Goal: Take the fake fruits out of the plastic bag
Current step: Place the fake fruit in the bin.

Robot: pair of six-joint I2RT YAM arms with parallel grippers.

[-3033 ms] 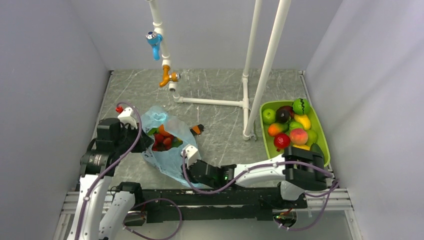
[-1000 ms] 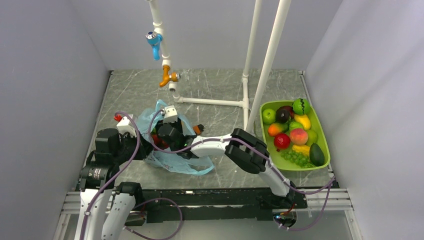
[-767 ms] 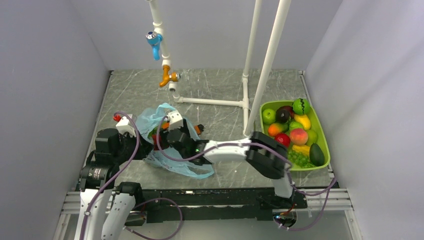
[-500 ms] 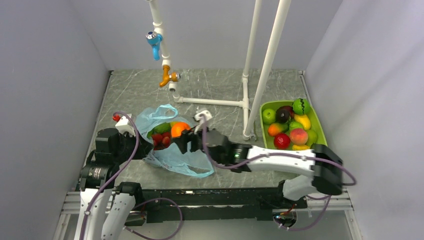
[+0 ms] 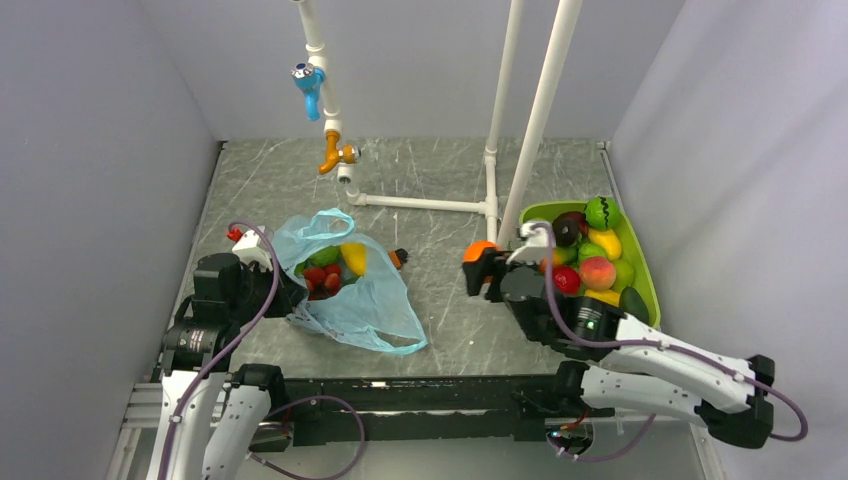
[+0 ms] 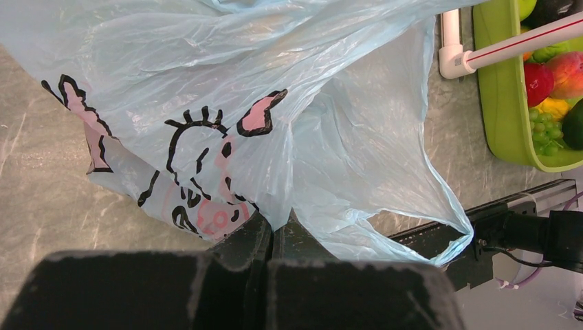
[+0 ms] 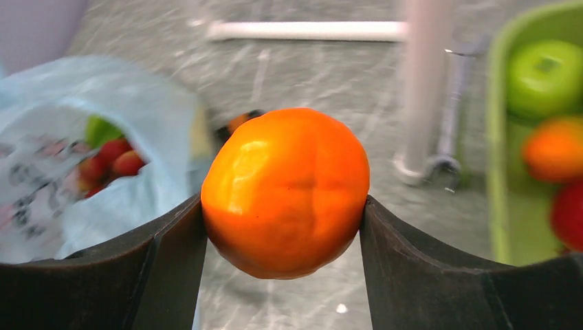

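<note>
Orange point(image 7: 285, 192) sits clamped between the two dark fingers of the right gripper point(image 7: 284, 227), which are spread just as wide as the fruit and press on it from both sides. In the top view we see that gripper point(image 5: 483, 270) over the table point(image 5: 430, 180), between the plastic bag point(image 5: 360, 300) and the green tray point(image 5: 645, 290). The bag lies well apart at its nine o'clock and the tray's near rim is close at its three o'clock.

The bag lies crumpled on the table with its mouth open toward three o'clock and up, and red, green and yellow fruits point(image 5: 328, 270) show inside. The left gripper point(image 6: 273, 237) has its fingers closed tight on a fold of the bag's edge, at the bag's nine o'clock in the top view.

The bag's print point(image 6: 206, 172) is a cartoon drawing in black outline with pink patches; we make out no letters on it.

The right arm's elbow sticks out toward four o'clock, its forearm running back toward ten o'clock to the wrist. The left arm is folded, its wrist pointing toward three o'clock.
</note>
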